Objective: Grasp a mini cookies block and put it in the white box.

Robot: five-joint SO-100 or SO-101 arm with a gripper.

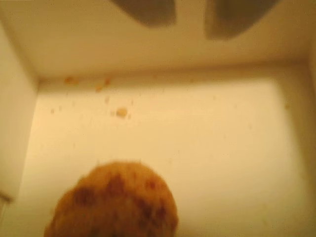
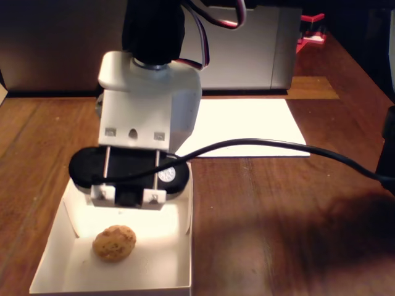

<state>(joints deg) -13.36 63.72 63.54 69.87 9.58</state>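
The mini cookies block (image 2: 114,242), a round golden-brown cookie with dark specks, lies on the floor of the white box (image 2: 111,287) near its front. In the wrist view the cookie (image 1: 118,202) fills the bottom edge, blurred and close, with the box wall (image 1: 148,49) beyond it. My gripper (image 1: 190,15) shows as two dark blurred fingertips at the top edge with a gap between them, holding nothing. In the fixed view the arm's white wrist housing (image 2: 148,105) hangs over the far half of the box and hides the fingers.
Crumbs (image 1: 121,112) lie on the box floor. A flat white paper sheet (image 2: 247,126) lies behind the box on the wooden table (image 2: 278,234). A black cable (image 2: 296,151) runs right from the arm. A grey case (image 2: 247,55) stands at the back.
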